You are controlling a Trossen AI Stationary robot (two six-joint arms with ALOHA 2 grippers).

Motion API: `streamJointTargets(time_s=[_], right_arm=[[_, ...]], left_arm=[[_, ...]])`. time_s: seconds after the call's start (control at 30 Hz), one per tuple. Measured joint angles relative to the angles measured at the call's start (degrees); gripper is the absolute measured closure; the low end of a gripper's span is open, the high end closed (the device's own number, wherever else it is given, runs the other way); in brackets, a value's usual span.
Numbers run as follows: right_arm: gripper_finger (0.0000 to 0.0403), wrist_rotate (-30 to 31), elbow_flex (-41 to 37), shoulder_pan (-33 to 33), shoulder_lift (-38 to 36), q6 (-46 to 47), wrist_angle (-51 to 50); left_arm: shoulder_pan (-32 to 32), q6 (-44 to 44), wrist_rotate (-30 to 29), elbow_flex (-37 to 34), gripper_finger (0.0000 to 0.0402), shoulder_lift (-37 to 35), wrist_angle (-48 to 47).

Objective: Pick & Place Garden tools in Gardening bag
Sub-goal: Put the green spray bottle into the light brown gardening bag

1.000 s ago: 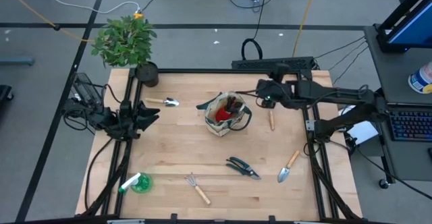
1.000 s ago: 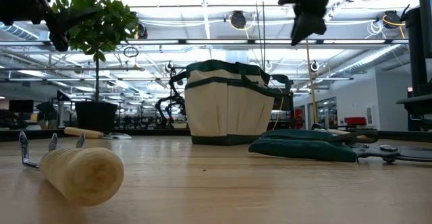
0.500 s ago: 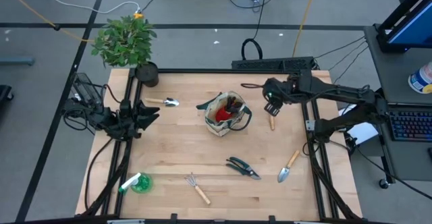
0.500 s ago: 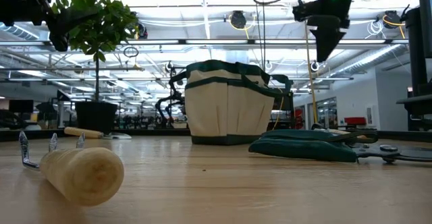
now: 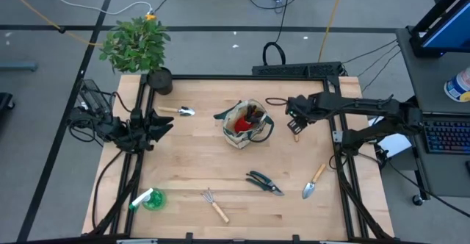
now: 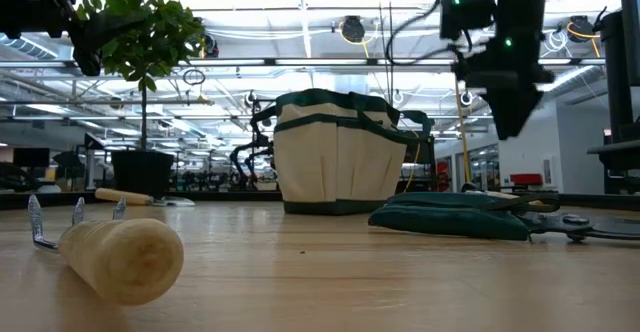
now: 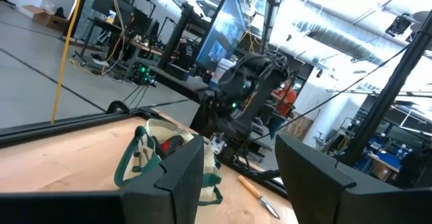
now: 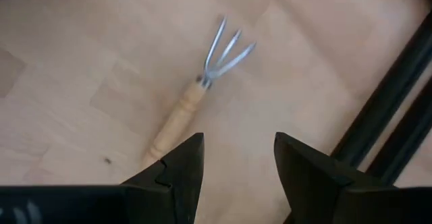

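Note:
The beige gardening bag (image 5: 246,125) with green trim stands mid-table, with red gloves and a dark tool inside. It also shows in the low view (image 6: 343,152). My right gripper (image 5: 294,119) hangs open and empty over a wooden-handled rake (image 8: 183,110) lying flat on the table to the right of the bag. My left gripper (image 5: 166,123) waits open and empty at the table's left, pointing at the bag (image 7: 159,150). On the table lie a trowel (image 5: 178,111), pruning shears (image 5: 264,183), a second trowel (image 5: 313,181), a second rake (image 5: 215,205) and a green-white sprayer (image 5: 150,198).
A leafy potted plant (image 5: 138,44) in a black pot (image 5: 159,80) stands at the far left corner. The black table frame (image 8: 391,109) runs close by the rake under my right gripper. Bare wood lies between the bag and the near tools.
My right gripper has gone from beside the bag's far right toward the table's near and right edges. It has come down over the wooden-handled rake. My left arm has kept still, and no tool has moved.

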Motion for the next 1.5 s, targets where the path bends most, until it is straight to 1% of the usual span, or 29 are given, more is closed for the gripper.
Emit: streamJointTargets(time_s=[0.1, 0.27, 0.43, 0.57, 0.63, 0.73, 0.87, 1.13, 1.23, 1.33, 1.5], right_arm=[[0.0232, -2.0, -3.1, 0.0, 0.0, 3.5, 2.0], [0.0231, -1.9, -6.3, 0.0, 0.0, 6.9, 6.1], [0.0231, -1.8, -6.3, 0.0, 0.0, 7.0, 8.9], [0.0222, -4.3, -6.3, 0.0, 0.0, 6.7, 11.0], [0.0213, -4.8, -6.3, 0.0, 0.0, 4.8, 11.5], [0.0202, -4.8, -6.3, 0.0, 0.0, -3.0, 11.6], [0.0193, -4.7, -6.3, 0.0, 0.0, -16.9, 11.5], [0.0199, -4.7, -6.3, 0.0, 0.0, -47.4, 11.5], [0.0198, -4.6, -6.3, 0.0, 0.0, -57.3, 11.5], [0.0196, -4.6, -6.3, 0.0, 0.0, -64.2, 11.7], [0.0196, -4.6, -6.3, 0.0, 0.0, -70.5, 13.5]], left_arm=[[0.0, 0.0, 0.0, 0.0, 0.0211, 0.0, 0.0], [0.0, 0.0, 0.0, 0.0, 0.0211, 0.0, 0.0], [0.0, -0.1, 0.0, 0.0, 0.0211, 0.0, 0.0], [0.0, -0.1, 0.0, 0.0, 0.0211, 0.0, 0.0], [0.0, -0.1, 0.0, 0.0, 0.0211, 0.0, 0.0], [0.0, -0.1, 0.0, 0.0, 0.0211, 0.0, 0.0], [0.0, -0.1, 0.0, 0.0, 0.0211, 0.0, 0.0], [0.0, -0.1, 0.0, 0.0, 0.0211, 0.0, 0.0], [0.0, -0.1, 0.0, 0.0, 0.0211, 0.0, 0.0], [0.0, 0.0, 0.0, 0.0, 0.0211, 0.0, 0.0], [0.0, 0.0, 0.0, 0.0, 0.0211, 0.0, 0.0]])
